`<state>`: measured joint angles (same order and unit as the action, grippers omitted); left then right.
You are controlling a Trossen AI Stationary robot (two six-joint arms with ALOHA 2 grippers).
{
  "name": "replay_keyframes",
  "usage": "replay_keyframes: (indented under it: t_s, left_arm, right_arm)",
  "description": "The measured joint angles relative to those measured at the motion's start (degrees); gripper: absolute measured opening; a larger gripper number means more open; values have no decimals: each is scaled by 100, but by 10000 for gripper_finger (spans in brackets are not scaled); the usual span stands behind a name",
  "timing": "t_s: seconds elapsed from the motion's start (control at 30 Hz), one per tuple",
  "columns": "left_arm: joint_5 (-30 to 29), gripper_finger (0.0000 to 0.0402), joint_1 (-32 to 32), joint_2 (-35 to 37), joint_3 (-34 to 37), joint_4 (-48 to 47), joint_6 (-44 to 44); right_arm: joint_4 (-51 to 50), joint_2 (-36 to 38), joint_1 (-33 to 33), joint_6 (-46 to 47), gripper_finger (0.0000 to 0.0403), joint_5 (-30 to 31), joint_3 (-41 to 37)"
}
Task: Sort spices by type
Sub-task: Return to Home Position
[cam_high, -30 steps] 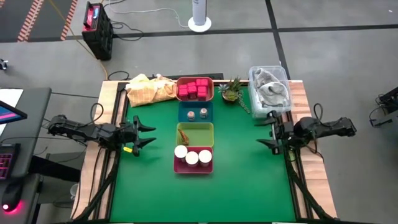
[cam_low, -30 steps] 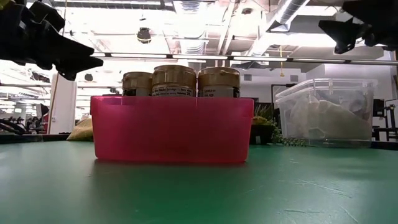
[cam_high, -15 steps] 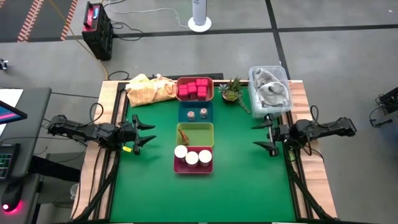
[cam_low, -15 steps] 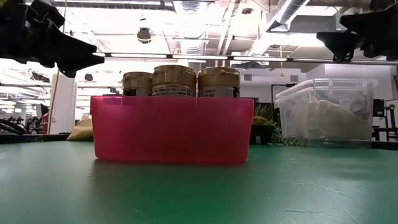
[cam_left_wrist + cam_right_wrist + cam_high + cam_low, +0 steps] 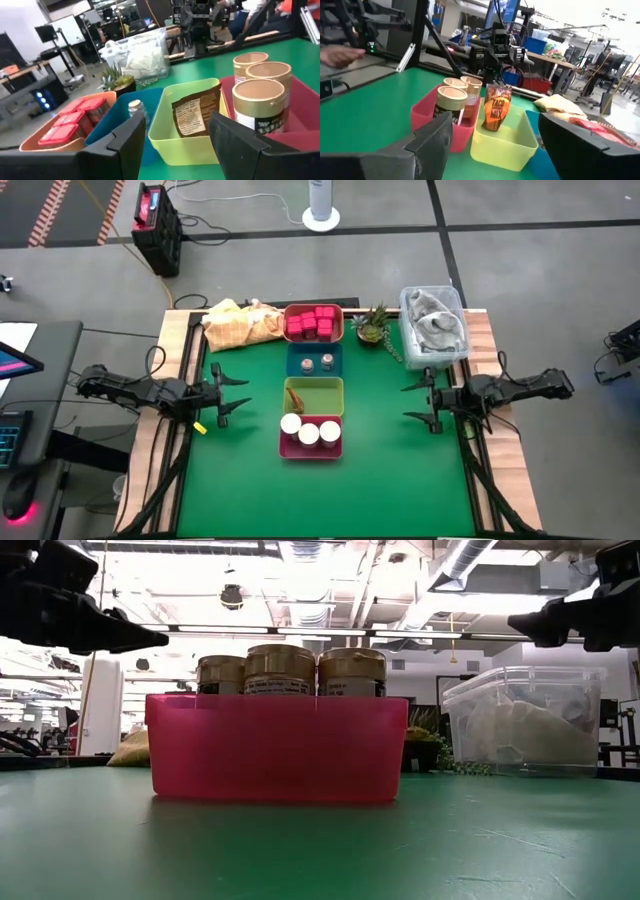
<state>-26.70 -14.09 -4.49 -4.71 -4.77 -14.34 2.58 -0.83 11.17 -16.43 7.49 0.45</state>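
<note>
By my reading the sorting is finished and the step in hand is bringing both arms home; every spice I can see sits in a tray. I take the yellow-green tray (image 5: 326, 402) as my mark; the thin brown-orange packet (image 5: 294, 397) stands inside it, at its left end; the three pale-lidded jars (image 5: 309, 431) fill the pink tray (image 5: 310, 451) directly in front of it; the two grey-topped shakers (image 5: 327, 361) stand in the blue tray (image 5: 296, 352) directly behind it; the magenta packs (image 5: 313, 322) lie in the orange tray (image 5: 285, 323) one place further back.

The left gripper (image 5: 226, 397) hangs well to the left of the yellow-green tray, fingers about half open, nothing between them; the right gripper (image 5: 412, 402) hangs well to its right, likewise released and empty.

The next move calls for no grasp, I judge; only keeping each arm away from the yellow-green tray; on the right I would mind the clear box (image 5: 433, 325) behind and right of that tray, near that arm.
</note>
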Motion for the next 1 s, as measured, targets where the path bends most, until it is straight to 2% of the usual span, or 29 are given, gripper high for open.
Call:
replay_keyframes:
  t_s: [1.0]
  left_arm:
    - [11,206,0,0,26,-44,155]
  right_arm:
    - [-40,1,1,-13,321,2,-9]
